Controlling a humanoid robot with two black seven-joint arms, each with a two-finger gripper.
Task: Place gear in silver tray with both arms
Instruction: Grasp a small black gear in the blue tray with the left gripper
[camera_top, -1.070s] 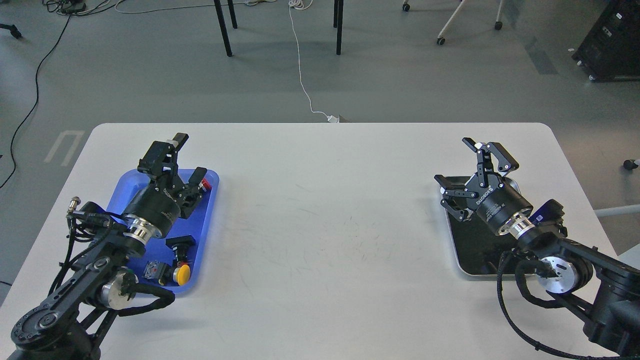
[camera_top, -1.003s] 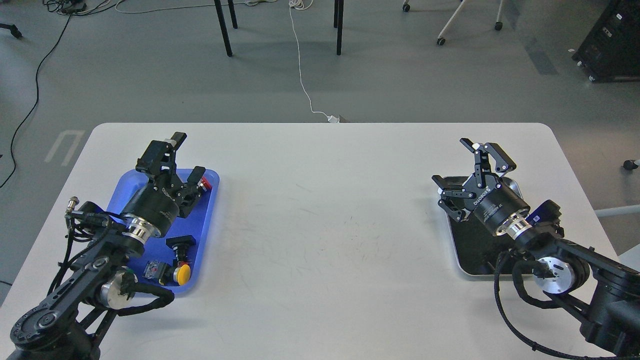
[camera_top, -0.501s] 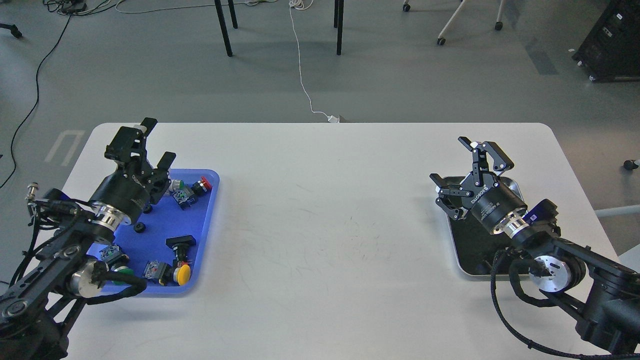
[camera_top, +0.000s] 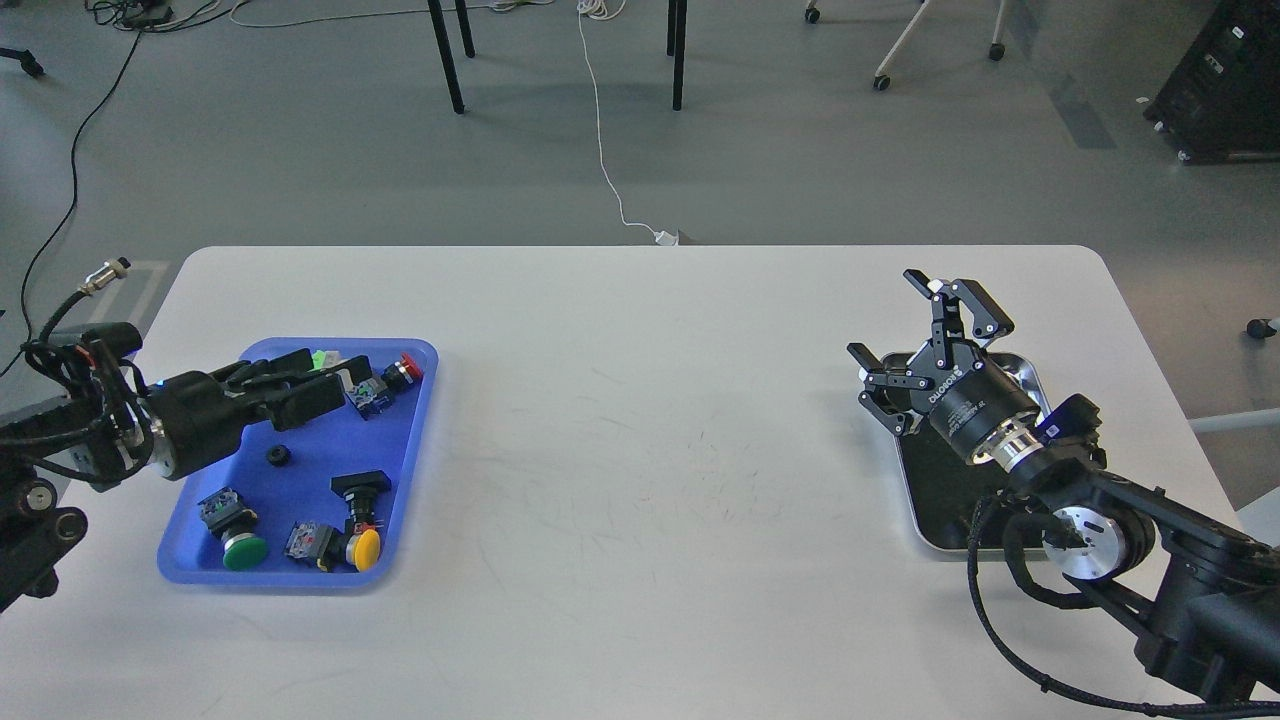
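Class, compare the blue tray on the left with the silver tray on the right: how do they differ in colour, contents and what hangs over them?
The blue tray is matte blue plastic; the silver tray is shiny metal with a dark floor. The blue tray holds several small push-button parts; no part shows in the silver tray. The left gripper lies low and sideways over the blue tray; the right gripper stands open above the silver tray. Both are shallow, round-cornered rectangles.
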